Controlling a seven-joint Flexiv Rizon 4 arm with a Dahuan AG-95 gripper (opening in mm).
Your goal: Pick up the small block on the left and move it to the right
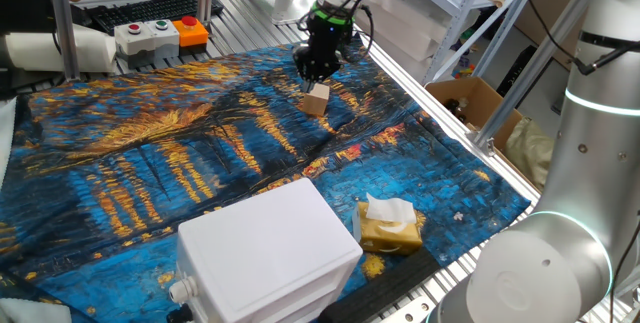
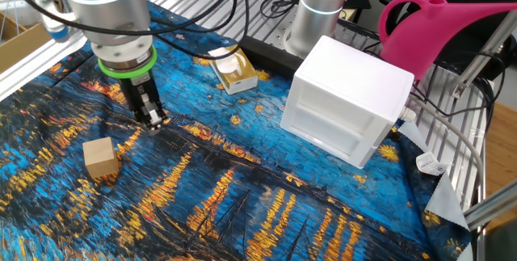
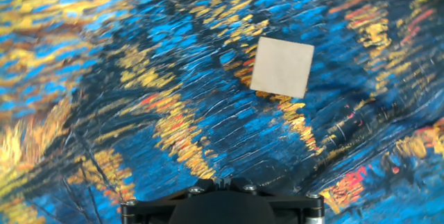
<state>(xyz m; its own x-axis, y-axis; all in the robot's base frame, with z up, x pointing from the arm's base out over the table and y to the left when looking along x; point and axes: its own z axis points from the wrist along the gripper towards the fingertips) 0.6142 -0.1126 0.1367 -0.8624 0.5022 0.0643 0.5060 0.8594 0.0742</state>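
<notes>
End effector (image 2: 152, 118) empty, finger gap unclear | hovers beside wooden cube (image 2: 101, 159) for approach | cube flat on counter (image 2: 242, 204), ungrasped

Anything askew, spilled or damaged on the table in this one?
Nothing spilled or broken. The cloth is rumpled, with creases near the block and along its edge. The block sits flat on the cloth, apart from the gripper. The white box and tissue pack look intact.

Robotics lab: aluminium framing (image 1: 470, 23), button box (image 1: 160, 33).
</notes>
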